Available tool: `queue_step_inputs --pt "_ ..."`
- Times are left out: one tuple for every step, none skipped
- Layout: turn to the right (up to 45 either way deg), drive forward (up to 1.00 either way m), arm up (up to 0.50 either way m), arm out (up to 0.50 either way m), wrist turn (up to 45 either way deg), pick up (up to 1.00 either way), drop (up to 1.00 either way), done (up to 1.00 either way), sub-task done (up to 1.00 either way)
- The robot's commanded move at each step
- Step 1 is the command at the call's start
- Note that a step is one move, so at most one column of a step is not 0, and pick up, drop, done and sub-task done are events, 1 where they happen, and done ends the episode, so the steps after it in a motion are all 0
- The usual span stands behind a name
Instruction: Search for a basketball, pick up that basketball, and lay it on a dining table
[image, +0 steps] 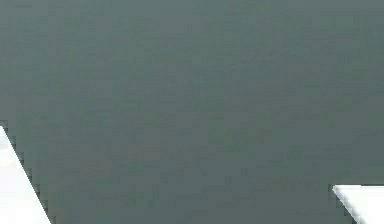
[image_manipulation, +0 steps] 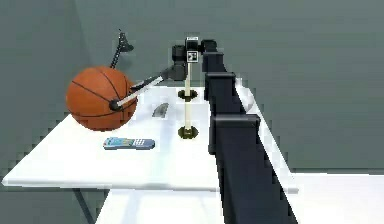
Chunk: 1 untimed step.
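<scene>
**Gripper at the ball on a white table**

In the arm side view the basketball (image_manipulation: 98, 97) is at the left part of the table (image_manipulation: 60, 166), low over its top or resting on it. The arm (image_manipulation: 240, 150) reaches across the table, and the gripper (image_manipulation: 124, 99) has a thin finger lying against the ball's front. I cannot tell whether it holds anything. A flat blue-grey thing (image_manipulation: 130, 144) lies just in front of the ball, and a thin gold post (image_manipulation: 186, 112) stands beside the arm. The forward view faces a grey-green wall (image: 190, 100)

No legible text; marks on the white square (image_manipulation: 191, 57) seem unreadable.
</scene>
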Motion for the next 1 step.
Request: queue_step_inputs --pt "0.0 0.0 0.0 0.0 45.0 0.0 0.0 0.0 0.0"
